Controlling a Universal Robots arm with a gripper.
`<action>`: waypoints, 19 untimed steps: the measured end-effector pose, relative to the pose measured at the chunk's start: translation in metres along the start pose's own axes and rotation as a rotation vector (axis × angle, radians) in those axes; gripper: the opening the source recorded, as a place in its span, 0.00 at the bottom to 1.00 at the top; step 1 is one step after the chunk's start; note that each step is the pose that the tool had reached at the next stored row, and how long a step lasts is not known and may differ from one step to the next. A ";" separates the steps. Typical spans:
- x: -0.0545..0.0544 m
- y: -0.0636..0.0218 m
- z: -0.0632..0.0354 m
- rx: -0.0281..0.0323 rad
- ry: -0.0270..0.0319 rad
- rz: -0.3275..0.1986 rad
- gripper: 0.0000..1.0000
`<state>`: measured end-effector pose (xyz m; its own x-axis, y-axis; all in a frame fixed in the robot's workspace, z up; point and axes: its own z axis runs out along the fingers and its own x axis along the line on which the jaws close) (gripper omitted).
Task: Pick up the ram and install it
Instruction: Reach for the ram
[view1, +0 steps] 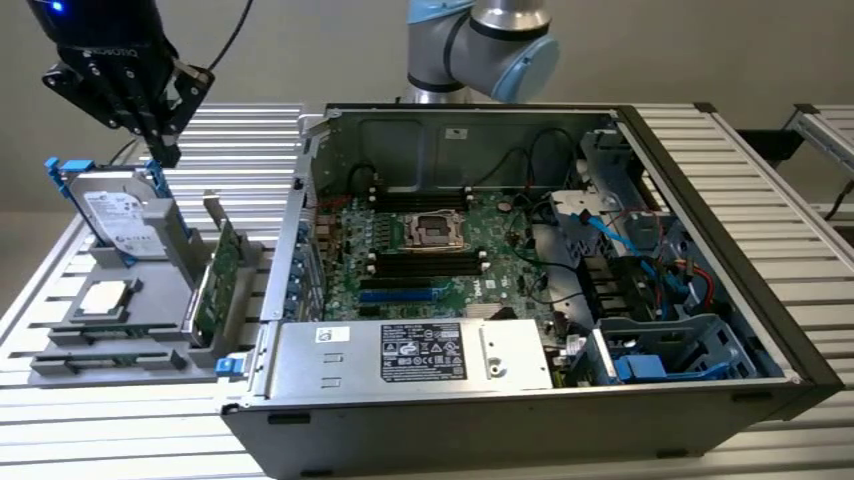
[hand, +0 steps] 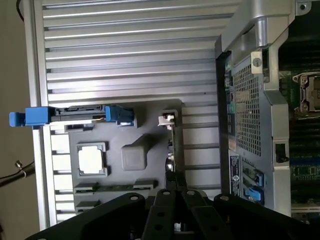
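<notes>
A ribbed metal bench (view1: 120, 430) is occupied by an open computer case (view1: 747, 290) and a grey parts holder (view1: 80, 372). The ram (hand: 115, 188) is seen standing on edge in a slot of that holder, near the processor (hand: 91, 160), untouched. The gripper (view1: 166, 150) is held well above the holder, over the hard drive (view1: 118, 215) end, its fingers drawn together on nothing. A descent with fingers unopened is judged likely to strike the stick; the upright expansion card (view1: 214, 285) nearby could be clipped.
</notes>
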<state>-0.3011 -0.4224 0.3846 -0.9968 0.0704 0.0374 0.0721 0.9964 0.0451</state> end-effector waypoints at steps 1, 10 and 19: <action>0.003 -0.0025 0.0002 -0.0001 -0.0002 0.000 0.11; 0.026 -0.0252 0.0020 0.0000 -0.0002 0.000 0.11; 0.042 -0.0465 0.0047 -0.0005 0.0001 -0.005 0.11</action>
<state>-0.3466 -0.4655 0.3793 -0.9972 0.0656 0.0373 0.0672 0.9967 0.0457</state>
